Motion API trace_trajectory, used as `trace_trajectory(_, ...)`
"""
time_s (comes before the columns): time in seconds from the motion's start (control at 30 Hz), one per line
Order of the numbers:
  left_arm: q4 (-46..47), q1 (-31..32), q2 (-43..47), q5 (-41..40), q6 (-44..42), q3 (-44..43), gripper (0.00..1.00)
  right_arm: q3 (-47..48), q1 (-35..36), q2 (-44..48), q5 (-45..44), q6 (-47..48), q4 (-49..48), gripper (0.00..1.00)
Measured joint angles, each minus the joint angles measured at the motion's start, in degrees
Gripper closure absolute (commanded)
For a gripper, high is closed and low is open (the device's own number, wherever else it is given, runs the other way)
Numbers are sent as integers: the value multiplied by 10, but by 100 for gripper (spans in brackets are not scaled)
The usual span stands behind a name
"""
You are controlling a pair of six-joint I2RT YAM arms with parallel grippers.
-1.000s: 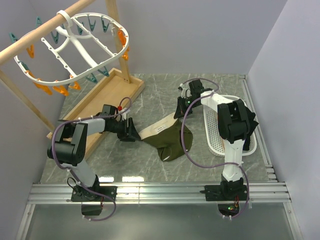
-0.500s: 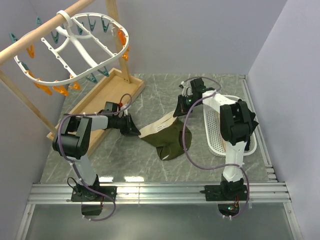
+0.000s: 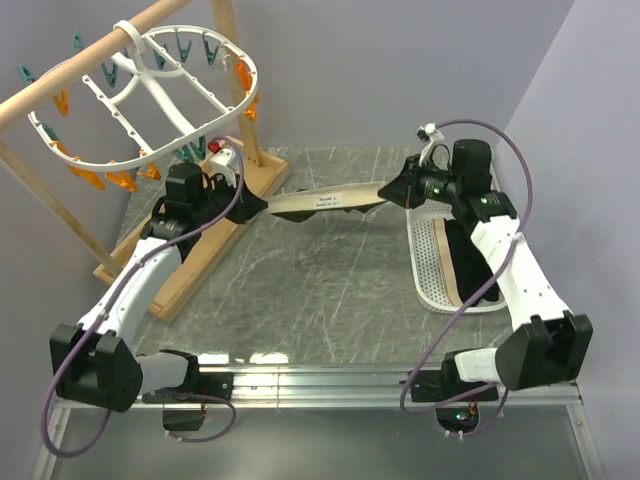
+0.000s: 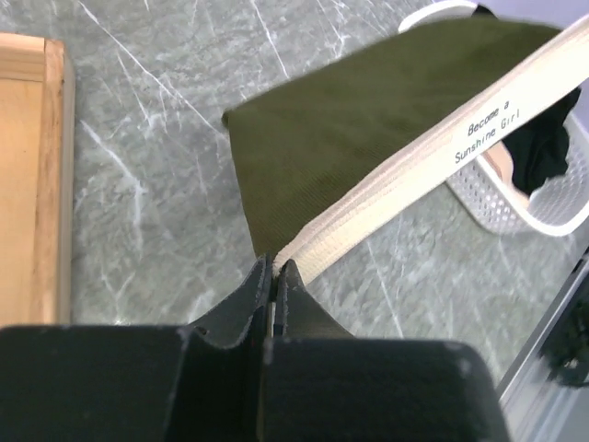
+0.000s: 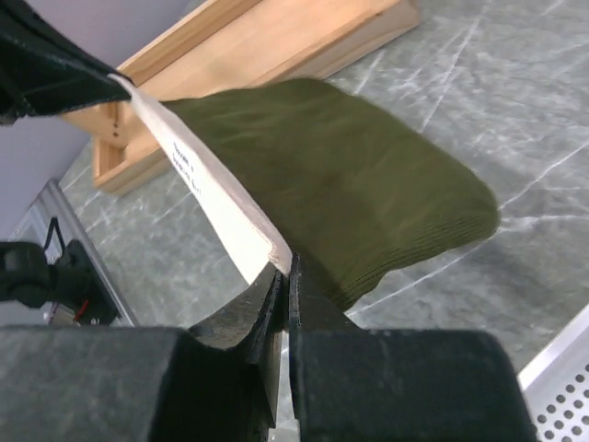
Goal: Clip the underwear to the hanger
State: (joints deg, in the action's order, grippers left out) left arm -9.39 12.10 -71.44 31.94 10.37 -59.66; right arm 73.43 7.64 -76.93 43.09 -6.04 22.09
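Note:
The underwear [image 3: 325, 202], olive green with a pale beige waistband, hangs stretched taut above the table between both grippers. My left gripper [image 3: 262, 205] is shut on the waistband's left end, and the left wrist view shows the band [image 4: 433, 152] running out of the pinched jaws [image 4: 274, 269] with the olive cloth [image 4: 359, 120] beside it. On the right end my right gripper [image 3: 392, 192] is shut; in its wrist view the closed gripper [image 5: 285, 267] holds band [image 5: 207, 189] and fabric [image 5: 350, 175]. The white oval hanger [image 3: 247, 90] with teal and orange pins hangs from a pole at upper left, apart from the garment.
A wooden pole-and-tray stand [image 3: 190, 250] sits under the hanger, its tray edge [image 4: 37, 184] close to the left gripper. A white mesh basket [image 3: 425, 270] at right holds a black garment [image 3: 482, 255] and a tan cloth [image 3: 452, 275]. Walls close in on left, back and right.
The left gripper shut on the waistband. Both arms then rose and drew apart, lifting the underwear off the table and stretching it flat between them, nearer the hanger.

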Motion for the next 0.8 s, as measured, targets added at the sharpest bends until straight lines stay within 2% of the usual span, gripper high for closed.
trace_trajectory(0.2, -64, 0, 99, 4, -55, 40, 100, -85, 16, 80, 15, 8, 1, 100)
trace_trajectory(0.37, -126, 1, 187, 8, -87, 52, 100, -141, 59, 151, 7, 12, 7, 100)
trace_trajectory(0.47, -146, 15, 201, -12, -98, 66, 100, -163, 87, 155, -13, 12, -2, 100)
trace_trajectory(0.57, -156, 46, 157, -48, -107, 71, 100, -168, 102, 98, -49, 7, -17, 100)
trace_trajectory(0.73, -137, 76, -25, -114, -108, 71, 96, -132, 106, -104, -113, -9, -35, 100)
trace_trajectory(0.8, -125, 78, -88, -137, -108, 70, 95, -118, 106, -174, -133, -16, -38, 96)
